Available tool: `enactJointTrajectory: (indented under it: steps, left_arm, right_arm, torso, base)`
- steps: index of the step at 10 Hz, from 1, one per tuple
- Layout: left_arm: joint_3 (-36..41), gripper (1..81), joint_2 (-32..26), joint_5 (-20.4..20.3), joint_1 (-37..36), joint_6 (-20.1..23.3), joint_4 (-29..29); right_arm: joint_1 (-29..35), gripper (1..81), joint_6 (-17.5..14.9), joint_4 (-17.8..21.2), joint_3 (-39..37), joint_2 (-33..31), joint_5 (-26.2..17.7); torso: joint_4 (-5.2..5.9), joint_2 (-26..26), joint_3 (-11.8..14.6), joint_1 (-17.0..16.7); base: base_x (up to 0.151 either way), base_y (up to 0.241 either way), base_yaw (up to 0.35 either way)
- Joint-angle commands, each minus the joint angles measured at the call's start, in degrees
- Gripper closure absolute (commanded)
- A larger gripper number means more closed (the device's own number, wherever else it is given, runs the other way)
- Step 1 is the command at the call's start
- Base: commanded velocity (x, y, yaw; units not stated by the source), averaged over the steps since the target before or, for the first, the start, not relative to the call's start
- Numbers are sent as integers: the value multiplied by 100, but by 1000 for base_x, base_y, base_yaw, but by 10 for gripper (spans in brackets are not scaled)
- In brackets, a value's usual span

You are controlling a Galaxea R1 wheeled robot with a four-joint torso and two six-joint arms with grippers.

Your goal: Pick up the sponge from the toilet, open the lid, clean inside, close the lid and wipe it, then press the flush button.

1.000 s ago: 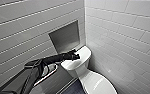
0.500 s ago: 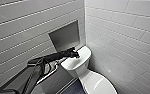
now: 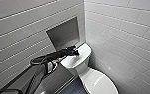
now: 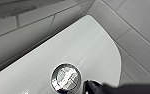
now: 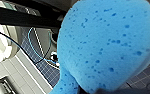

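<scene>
The sponge (image 5: 106, 42), bright blue and pitted with small pores, looms close before the right wrist camera, clear of the floor, gripped by the right tool (image 5: 116, 90), of which a dark edge shows under it. Behind the sponge lies a floor (image 5: 48, 72) of small dark tiles, with a thin blue cable (image 5: 32, 40) looping over it.

In the head view the toilet (image 3: 77, 61) stands in the corner of the room, lower centre to lower right of the frame, its tank against the tiled walls. The lid (image 3: 99, 82) is down over the bowl, at the lower right. On the flat tank top sits a round chrome flush button (image 4: 66, 77).

The left arm comes in from the lower left of the head view and reaches over the tank, with the left tool (image 3: 74, 52) above the tank top near the frame's centre. In the left wrist view a dark fingertip (image 4: 92, 86) sits just beside the button; whether it touches the button I cannot tell, but this tool is closed.

A flat grey panel is set on the wall (image 3: 21, 32) left of the tank.
</scene>
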Motion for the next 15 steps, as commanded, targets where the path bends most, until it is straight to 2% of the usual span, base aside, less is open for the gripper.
enactJointTrajectory:
  steps: [1,5,8,9,12,15]
  left_arm:
    - [-157,811,7,88,-1111,27,163]
    - [-341,811,76,26,-1040,27,373]
    - [-623,811,225,9,-1040,27,575]
    - [-624,811,296,0,-1040,27,664]
    - [-965,811,585,-9,-1032,27,804]
    - [-1221,811,804,-26,-909,27,1200]
  right_arm:
    - [-85,811,-11,-12,139,67,-439]
    - [-112,811,-11,-21,175,76,-448]
    - [-138,811,-11,-38,218,85,-439]
    - [-138,811,-11,-38,236,85,-439]
    - [-156,811,-11,-47,280,85,-439]
    - [-217,811,-11,-38,289,85,-430]
  torso:
    - [0,0,0,0]
    - [0,0,0,0]
    - [0,0,-519,0]
    - [0,0,-146,-2]
    - [0,5,-315,2]
    - [0,5,-312,4]
  base:
    - [0,0,0]
    - [0,0,0]
    - [0,0,0]
    - [0,0,0]
    - [0,0,0]
    - [0,0,0]
